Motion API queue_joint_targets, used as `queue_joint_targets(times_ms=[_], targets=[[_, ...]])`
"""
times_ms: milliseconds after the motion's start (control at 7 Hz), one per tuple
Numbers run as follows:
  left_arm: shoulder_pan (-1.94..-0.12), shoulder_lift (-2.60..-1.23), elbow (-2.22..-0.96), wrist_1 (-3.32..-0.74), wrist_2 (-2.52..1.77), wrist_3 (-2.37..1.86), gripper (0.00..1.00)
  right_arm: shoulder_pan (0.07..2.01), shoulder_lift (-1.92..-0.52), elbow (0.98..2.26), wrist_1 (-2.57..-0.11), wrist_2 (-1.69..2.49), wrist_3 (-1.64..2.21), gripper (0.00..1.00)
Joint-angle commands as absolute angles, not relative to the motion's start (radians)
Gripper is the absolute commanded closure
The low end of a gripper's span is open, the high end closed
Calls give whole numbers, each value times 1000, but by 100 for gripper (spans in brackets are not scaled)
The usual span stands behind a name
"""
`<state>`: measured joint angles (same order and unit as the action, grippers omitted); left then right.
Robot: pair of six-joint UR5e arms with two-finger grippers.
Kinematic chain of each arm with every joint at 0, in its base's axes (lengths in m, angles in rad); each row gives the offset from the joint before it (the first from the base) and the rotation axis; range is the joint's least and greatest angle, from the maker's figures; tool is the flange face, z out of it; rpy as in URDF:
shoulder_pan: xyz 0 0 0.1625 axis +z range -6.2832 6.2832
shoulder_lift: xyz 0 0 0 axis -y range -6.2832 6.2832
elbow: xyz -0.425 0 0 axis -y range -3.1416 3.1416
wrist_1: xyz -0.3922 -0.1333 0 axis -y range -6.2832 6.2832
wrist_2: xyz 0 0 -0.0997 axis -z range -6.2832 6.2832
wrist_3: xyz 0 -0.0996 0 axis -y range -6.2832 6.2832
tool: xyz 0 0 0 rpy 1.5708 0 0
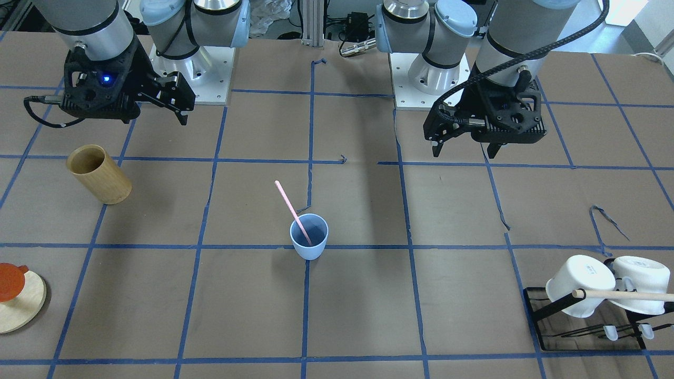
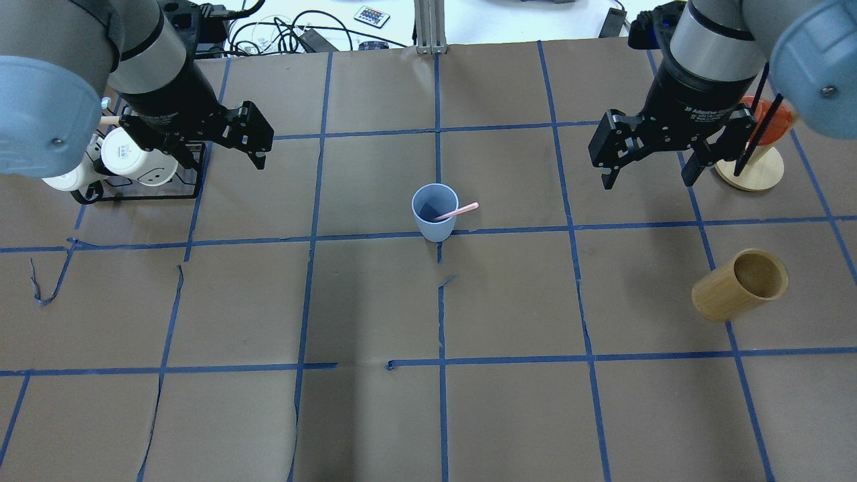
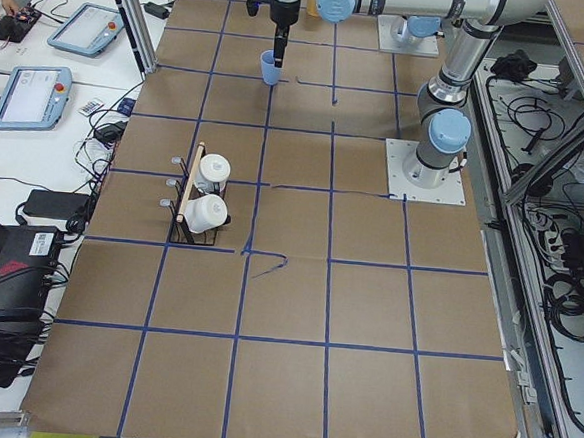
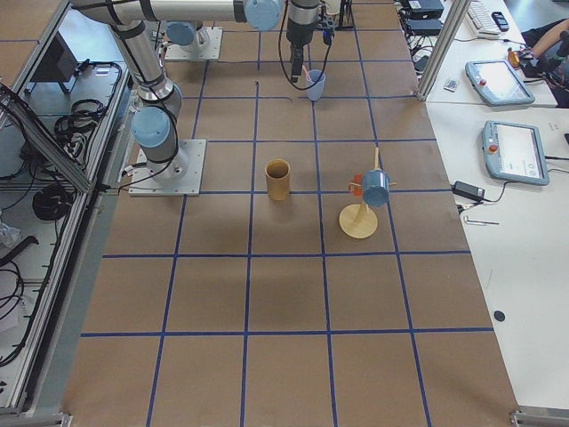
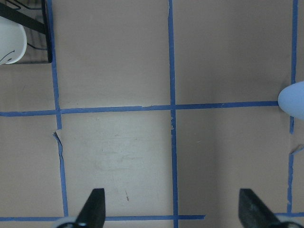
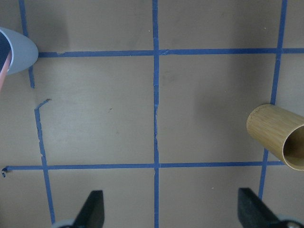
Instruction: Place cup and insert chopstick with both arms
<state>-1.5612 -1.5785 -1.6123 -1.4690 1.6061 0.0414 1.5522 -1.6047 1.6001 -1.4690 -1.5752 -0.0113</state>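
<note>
The light-blue cup (image 1: 309, 238) stands upright near the table's middle, also in the overhead view (image 2: 434, 214). A pale pink chopstick (image 1: 292, 209) leans inside it, its top sticking out over the rim (image 2: 462, 211). My left gripper (image 2: 234, 144) is open and empty, hovering above the table well to the cup's left; it also shows in the front view (image 1: 463, 152). My right gripper (image 2: 646, 182) is open and empty, hovering well to the cup's right. The left wrist view shows the cup's edge (image 5: 294, 99) at its right border, and the right wrist view shows the cup's edge (image 6: 16, 50) at its upper left.
A tan wooden cup (image 2: 740, 284) stands upright at the right, below my right gripper. A black rack with white mugs (image 2: 127, 161) and a wooden dowel (image 1: 626, 295) sits under my left arm. A round wooden stand (image 2: 750, 167) with an orange cup is at the far right.
</note>
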Motion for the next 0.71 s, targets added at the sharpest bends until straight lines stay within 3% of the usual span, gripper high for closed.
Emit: queue_joint_targets(times_ms=[0,571], targets=[[-1562,-1577,-1612,-1468,1606,41,0,1551,-1609,1603,-1471,-1586,-11,0],[-1565,-1578,-1615,-1470,1579,40,0,1549,-1617,1606,-1439,-1574,-11,0]])
